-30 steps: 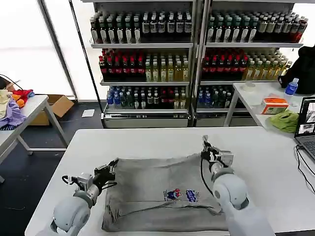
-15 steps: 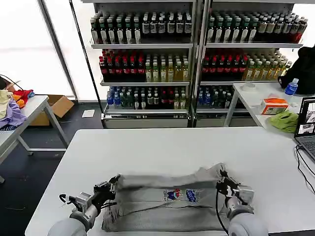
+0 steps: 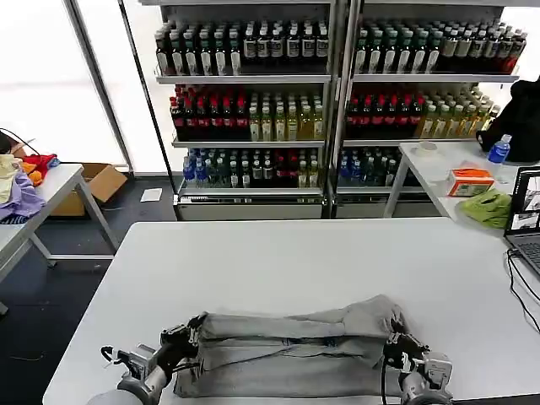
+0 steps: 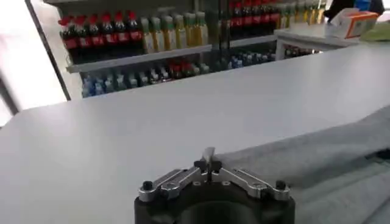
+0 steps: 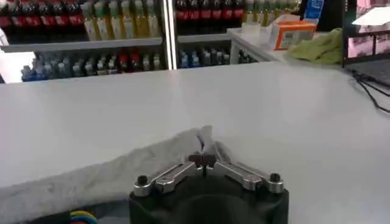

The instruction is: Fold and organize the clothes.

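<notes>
Closed jaws of the left gripper [image 3: 187, 331] and right gripper [image 3: 396, 344] each pinch one corner of the grey shirt [image 3: 295, 329], holding its far edge over the near half, probably to make an even fold on the table [image 3: 295, 257].

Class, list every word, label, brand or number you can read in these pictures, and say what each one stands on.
None can be read.
Bottle labels on the shelves: too small.
Orange box print: blurred.
Grey shirt graphic: folded almost out of sight.
Laptop screen: illegible.
</notes>
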